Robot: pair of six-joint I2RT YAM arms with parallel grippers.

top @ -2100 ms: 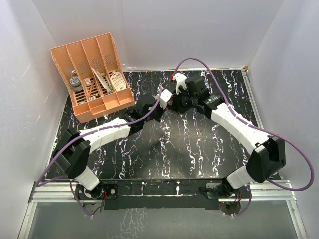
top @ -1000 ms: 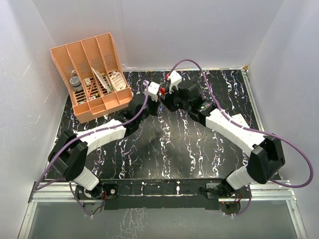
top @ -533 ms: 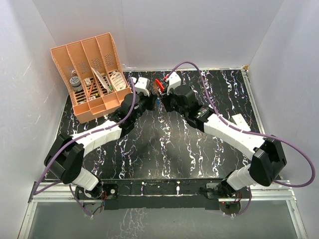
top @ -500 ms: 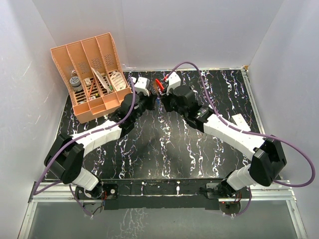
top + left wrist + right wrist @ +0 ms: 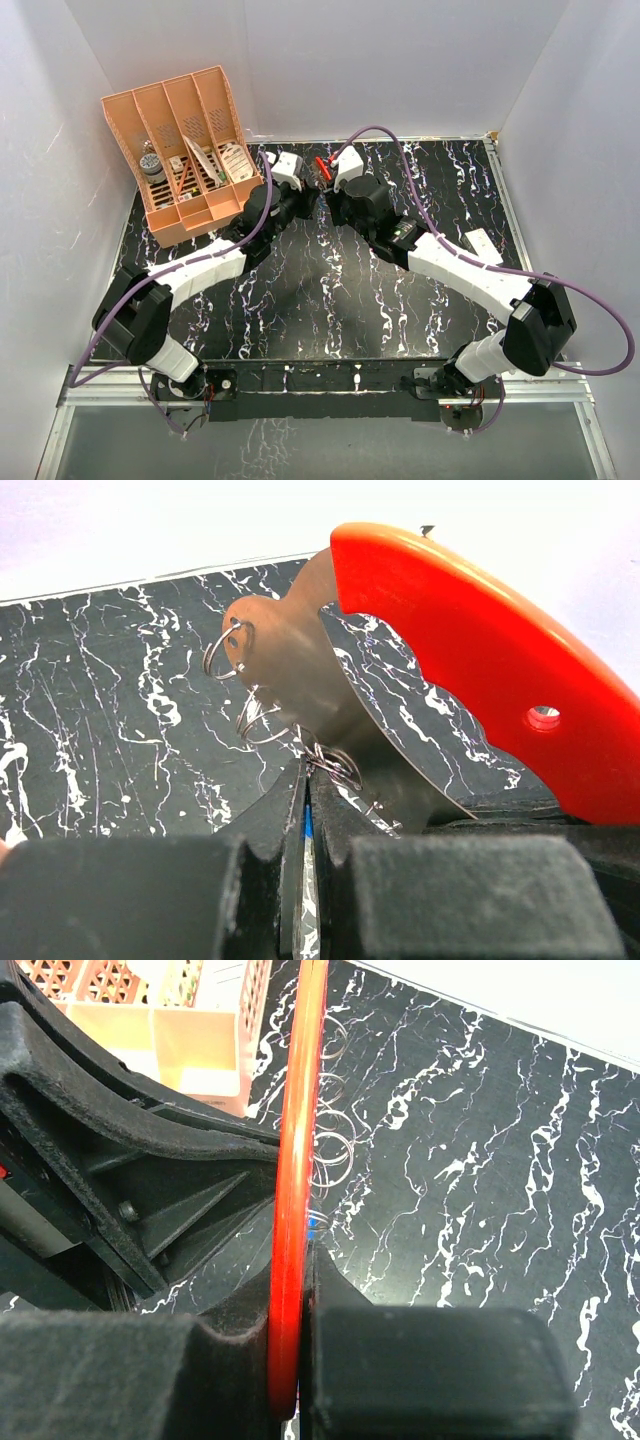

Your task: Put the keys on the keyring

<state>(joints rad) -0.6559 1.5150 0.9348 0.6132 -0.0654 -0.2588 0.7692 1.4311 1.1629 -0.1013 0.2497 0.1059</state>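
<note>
Left claw (image 5: 306,780) clamped on blue-headed key (image 5: 307,830), right claw (image 5: 293,1270) clamped on red keyring (image 5: 480,660). Likely threading step: hold keyring steady, ease key onto wire rings (image 5: 262,718) just above left claw.

Your overhead view looks down from above and behind the table's (image 5: 330,300) near edge, facing the far edge. Both wrist views sit very close, sharing the keyring (image 5: 480,680): broadside left, edge-on right.

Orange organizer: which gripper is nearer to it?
Left. The left gripper, shut on the key, sits just right of the organizer's front corner; the right gripper, shut on the keyring, faces it from farther right.
</note>
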